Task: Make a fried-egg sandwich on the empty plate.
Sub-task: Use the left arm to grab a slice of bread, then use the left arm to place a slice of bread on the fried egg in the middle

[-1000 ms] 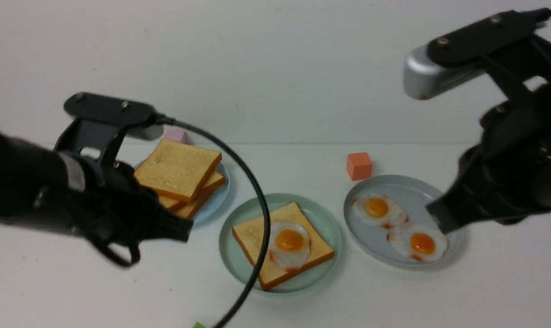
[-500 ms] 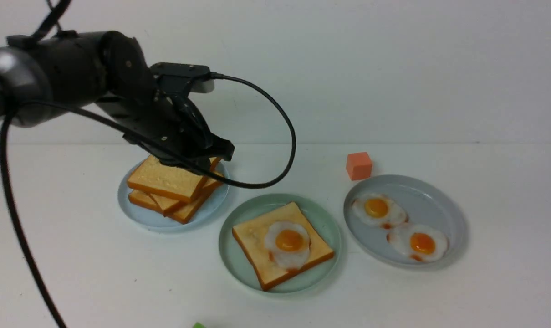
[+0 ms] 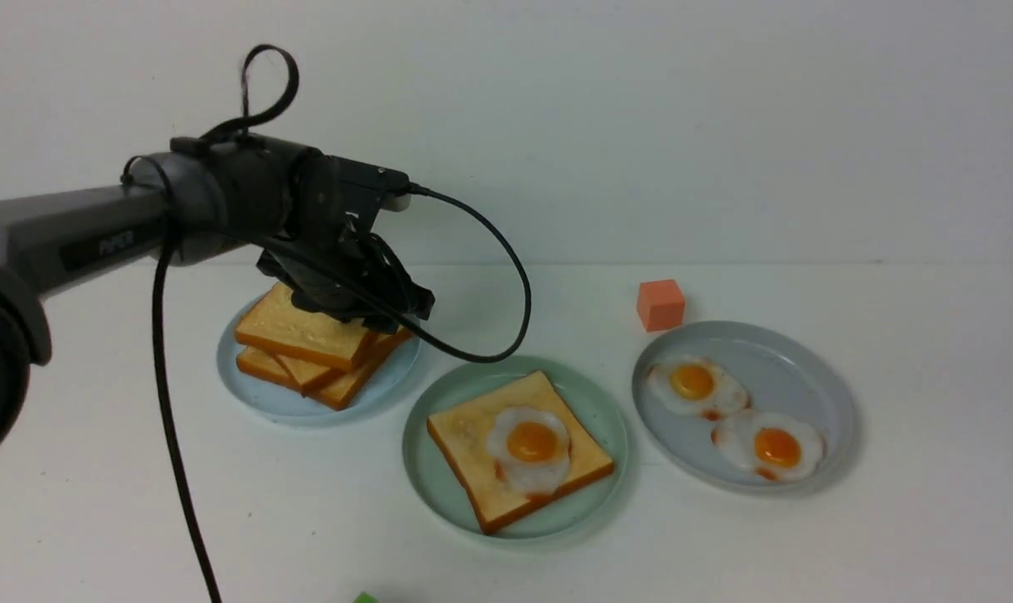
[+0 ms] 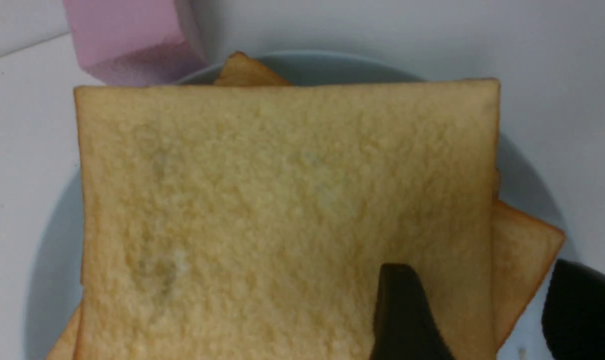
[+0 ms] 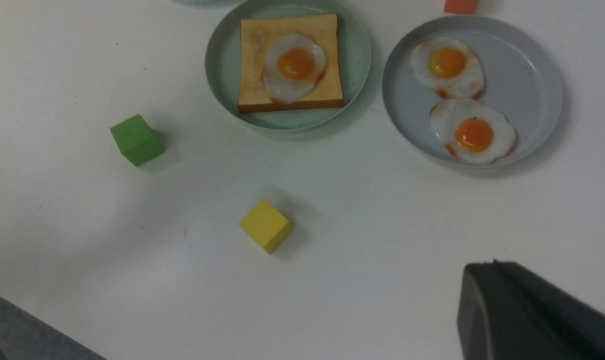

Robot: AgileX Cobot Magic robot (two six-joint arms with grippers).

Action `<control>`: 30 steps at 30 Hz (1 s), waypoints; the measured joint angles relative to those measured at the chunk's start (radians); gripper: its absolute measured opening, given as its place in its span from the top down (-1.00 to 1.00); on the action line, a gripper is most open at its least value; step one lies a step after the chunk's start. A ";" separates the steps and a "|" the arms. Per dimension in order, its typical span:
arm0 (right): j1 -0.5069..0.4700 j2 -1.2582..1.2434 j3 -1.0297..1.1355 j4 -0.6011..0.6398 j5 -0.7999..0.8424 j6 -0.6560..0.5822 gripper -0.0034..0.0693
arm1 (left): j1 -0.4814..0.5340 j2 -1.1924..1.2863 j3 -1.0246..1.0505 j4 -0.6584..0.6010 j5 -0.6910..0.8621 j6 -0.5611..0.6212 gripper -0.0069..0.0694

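While the left arm is reaching in level from the worktop's left edge, its wrist is bending down over the toast stack [image 3: 305, 333] on the bluish-grey plate [image 3: 247, 387]. The left tool [image 4: 480, 270] is standing open, one finger over the top slice near its edge and the other just past the stack's side.

The mint-green plate [image 3: 586, 400] is sitting mid-worktop between that plate and the egg plate [image 3: 808, 360]. It is carrying the fried-egg sandwich [image 3: 473, 448], so far one slice with an egg on top.

Room is lying open toward the near edge, where only a green cube [image 5: 136, 139] and a yellow cube [image 5: 265, 225] are resting. An orange cube [image 3: 660, 305] is sitting nearer the far edge, and a pink block [image 4: 132, 35] is sitting just behind the toast plate.

Half a second ago the left tool was closed and higher; now it is sitting lower. The right tool [image 5: 527, 310], closed, is hanging over the near side, having left the egg plate.
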 joint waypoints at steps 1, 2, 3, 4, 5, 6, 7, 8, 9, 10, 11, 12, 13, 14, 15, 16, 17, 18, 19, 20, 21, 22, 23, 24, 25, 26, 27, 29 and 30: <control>0.000 0.000 0.001 0.001 0.000 0.000 0.90 | 0.000 0.012 -0.005 0.024 -0.013 -0.019 -0.22; 0.000 0.000 0.001 0.002 0.000 0.000 0.90 | 0.000 0.013 -0.007 0.026 -0.015 -0.022 -0.22; 0.000 0.000 0.001 0.005 0.000 0.000 0.90 | 0.000 0.020 -0.009 0.041 -0.019 -0.038 -0.19; 0.000 0.000 0.001 0.007 -0.001 0.000 0.89 | 0.000 0.022 -0.011 0.046 -0.019 -0.049 -0.14; 0.000 0.000 0.001 0.007 -0.001 0.000 0.89 | 0.000 0.024 -0.012 0.049 -0.019 -0.057 -0.08; 0.000 0.000 0.001 0.009 -0.001 0.001 0.89 | 0.000 0.024 -0.013 0.054 -0.016 -0.064 0.02; 0.000 0.000 0.001 0.012 -0.001 0.001 0.89 | 0.000 0.025 -0.014 0.057 -0.014 -0.071 0.14; 0.000 0.000 0.001 0.014 -0.001 0.001 0.89 | 0.000 0.026 -0.014 0.059 -0.011 -0.075 0.27; 0.000 0.000 0.001 0.017 -0.001 0.002 0.89 | 0.000 0.027 -0.015 0.059 -0.009 -0.076 0.42; 0.000 0.000 0.001 0.023 -0.001 0.002 0.89 | 0.000 0.027 -0.016 0.060 -0.007 -0.076 0.55; 0.000 0.000 0.001 0.030 -0.001 0.002 0.89 | 0.000 0.028 -0.016 0.061 -0.006 -0.076 0.65; 0.000 0.000 0.001 0.034 -0.001 0.002 0.89 | 0.000 0.028 -0.016 0.063 -0.003 -0.076 0.74; 0.000 0.000 0.001 0.034 -0.001 0.002 0.89 | 0.000 0.028 -0.016 0.063 -0.003 -0.076 0.76; 0.000 0.000 0.001 0.034 -0.001 0.002 0.88 | -0.001 0.028 -0.016 0.063 -0.001 -0.076 0.81; 0.000 0.000 0.001 0.034 -0.001 0.003 0.88 | -0.001 0.024 -0.016 0.063 0.000 -0.076 0.81; 0.000 0.000 0.001 0.034 -0.001 0.003 0.88 | -0.001 0.014 -0.016 0.063 0.007 -0.076 0.81; 0.000 0.000 0.001 0.034 -0.001 0.003 0.88 | -0.001 0.008 -0.016 0.062 0.015 -0.076 0.81; 0.000 0.000 0.001 0.033 -0.001 0.003 0.87 | -0.001 -0.002 -0.013 0.061 0.024 -0.076 0.81; 0.000 0.000 0.001 0.031 -0.001 0.003 0.87 | -0.002 -0.018 -0.010 0.058 0.046 -0.076 0.81; 0.000 0.000 0.001 0.026 -0.001 0.003 0.87 | -0.006 -0.033 -0.008 0.056 0.068 -0.075 0.81; 0.000 0.000 0.001 0.017 -0.001 0.003 0.87 | -0.010 -0.063 -0.004 0.056 0.090 -0.070 0.81; 0.000 -0.001 0.001 0.012 -0.001 0.003 0.87 | -0.018 -0.092 -0.004 0.056 0.115 -0.065 0.81; 0.000 -0.004 0.001 0.005 -0.001 0.003 0.87 | -0.030 -0.117 -0.004 0.056 0.136 -0.058 0.81; 0.000 -0.009 0.001 -0.002 -0.001 0.003 0.87 | -0.044 -0.151 -0.003 0.056 0.163 -0.053 0.81; 0.000 -0.013 0.001 -0.011 -0.001 0.003 0.87 | -0.067 -0.184 0.002 0.056 0.185 -0.052 0.81; 0.000 -0.020 0.001 -0.018 -0.001 0.003 0.87 | -0.094 -0.215 0.012 0.056 0.201 -0.048 0.82; 0.000 -0.028 0.001 -0.023 -0.001 0.003 0.87 | -0.127 -0.244 0.030 0.056 0.206 -0.045 0.82; 0.000 -0.052 0.001 -0.031 0.000 0.003 0.87 | -0.208 -0.288 0.086 0.051 0.204 -0.025 0.83; 0.000 -0.054 0.001 -0.031 0.000 0.003 0.87 | -0.216 -0.294 0.099 0.051 0.201 -0.020 0.83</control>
